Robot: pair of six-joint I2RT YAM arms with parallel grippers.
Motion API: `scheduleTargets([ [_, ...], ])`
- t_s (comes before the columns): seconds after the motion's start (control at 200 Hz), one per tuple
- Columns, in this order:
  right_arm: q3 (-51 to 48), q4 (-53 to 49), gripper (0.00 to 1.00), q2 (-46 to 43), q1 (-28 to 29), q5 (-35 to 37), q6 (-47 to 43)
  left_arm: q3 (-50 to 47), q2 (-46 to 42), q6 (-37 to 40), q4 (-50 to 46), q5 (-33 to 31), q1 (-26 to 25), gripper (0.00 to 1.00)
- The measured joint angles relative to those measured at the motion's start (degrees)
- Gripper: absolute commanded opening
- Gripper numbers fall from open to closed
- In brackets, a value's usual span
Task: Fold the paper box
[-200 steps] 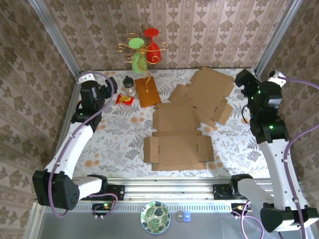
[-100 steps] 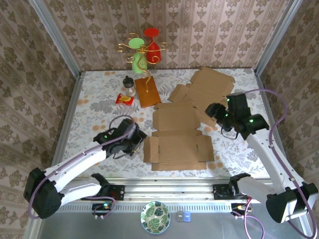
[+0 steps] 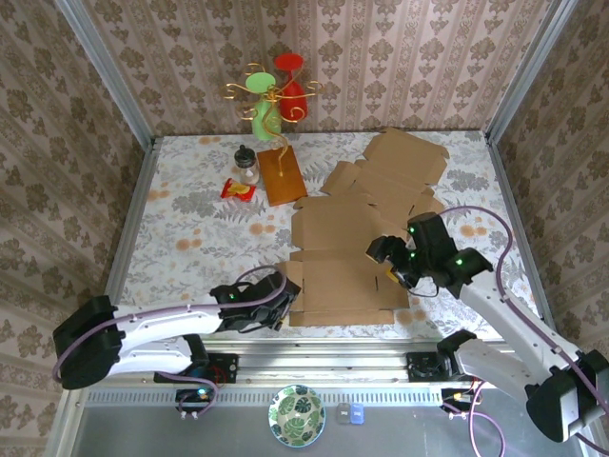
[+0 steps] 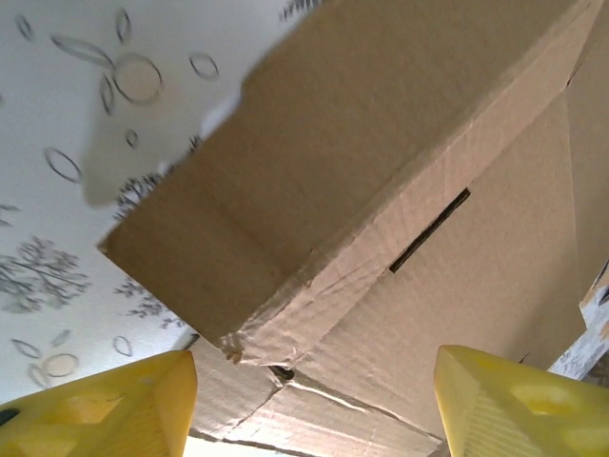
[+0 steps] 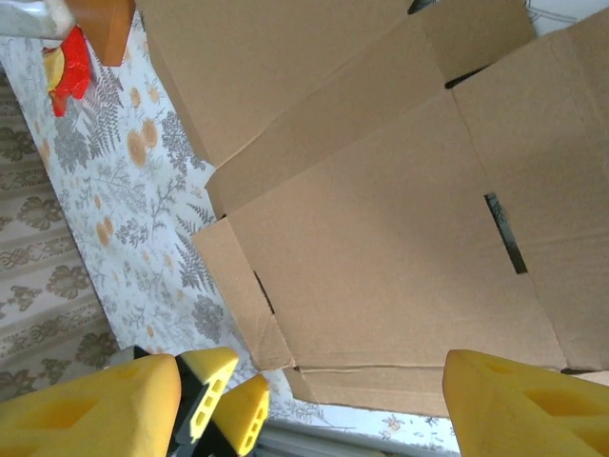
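Note:
The paper box (image 3: 335,249) is a flat brown cardboard blank in the middle of the table. My left gripper (image 3: 278,305) is low at its near-left corner, open. In the left wrist view the box's left flap (image 4: 314,162) looks raised off the tablecloth, and the yellow fingertips (image 4: 105,409) stand wide apart beneath its corner. My right gripper (image 3: 384,259) hovers open over the right side of the blank. The right wrist view looks down on the box panel (image 5: 381,219), with the left gripper's fingers (image 5: 224,390) at its far corner.
A second flat cardboard blank (image 3: 392,176) lies at the back right, partly under the first. At the back left are an orange board (image 3: 281,176), a small jar (image 3: 247,164), a red packet (image 3: 238,190) and a gold stand with red and green cups (image 3: 274,95).
Both arms swung in from the table's sides to the box. The left gripper dropped to the near-left corner, the right came over the right flap. The left flap looks narrower, tilted up.

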Motion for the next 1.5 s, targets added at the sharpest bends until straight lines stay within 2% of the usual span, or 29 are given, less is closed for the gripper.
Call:
scheduleTargets([
  [0.185, -0.2, 0.4, 0.75, -1.7, 0.0, -1.4, 1.2, -0.8, 3.9, -1.7, 4.5, -3.6, -2.3, 0.60],
  [0.505, -0.2, 0.4, 0.75, -1.8, 0.0, -3.5, 1.6, -1.3, 4.6, -2.8, 6.6, -8.6, -3.6, 0.48],
  [0.63, -0.2, 0.4, 0.75, -1.8, 0.0, -4.4, 2.2, -2.2, 5.9, -3.0, 8.1, -9.8, -4.0, 0.33],
  [0.785, -0.2, 0.4, 0.75, -1.8, 0.0, -5.0, 2.6, -2.6, 7.7, -3.7, 10.1, -12.0, -4.2, 0.00],
  [1.105, -2.1, 0.2, 0.72, -7.1, 0.0, -5.8, 8.7, -0.6, 4.9, -3.4, 8.8, -16.8, -4.7, 0.00],
  [1.315, -5.5, -0.4, 0.72, -14.3, 0.6, -4.9, 21.4, 3.5, 3.6, -3.4, 9.1, -20.2, -4.7, 0.00],
  [1.5, -7.2, -0.6, 0.76, -20.5, 6.3, 1.0, 33.9, 6.6, 3.6, -3.4, 10.2, -22.8, -4.7, 0.00],
])
